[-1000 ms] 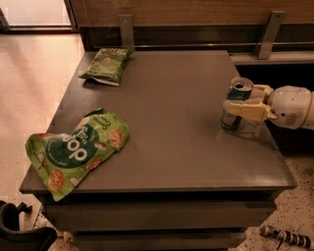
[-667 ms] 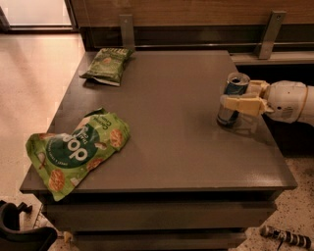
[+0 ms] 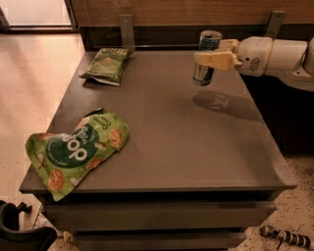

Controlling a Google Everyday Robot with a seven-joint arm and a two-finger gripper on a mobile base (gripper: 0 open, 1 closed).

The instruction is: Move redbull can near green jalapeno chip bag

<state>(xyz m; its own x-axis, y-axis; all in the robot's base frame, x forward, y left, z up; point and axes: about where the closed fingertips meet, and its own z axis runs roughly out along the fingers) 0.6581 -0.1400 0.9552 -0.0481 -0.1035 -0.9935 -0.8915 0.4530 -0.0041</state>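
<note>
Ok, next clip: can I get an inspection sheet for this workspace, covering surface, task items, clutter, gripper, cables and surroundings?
Surface: dark grey table, flat, with a shadow on it under the raised can.
Job's things: redbull can upright, held above the table's far right part; green jalapeno chip bag lying at the far left corner, well apart from the can.
Clutter: bright green pop bag at the near left corner, overhanging the edge.
Gripper: gripper shut on the can's sides, reaching in from the right.
Cables: nothing seen.
Surroundings: wood panel wall behind the table; dark striped object on the speckled floor, near right.
</note>
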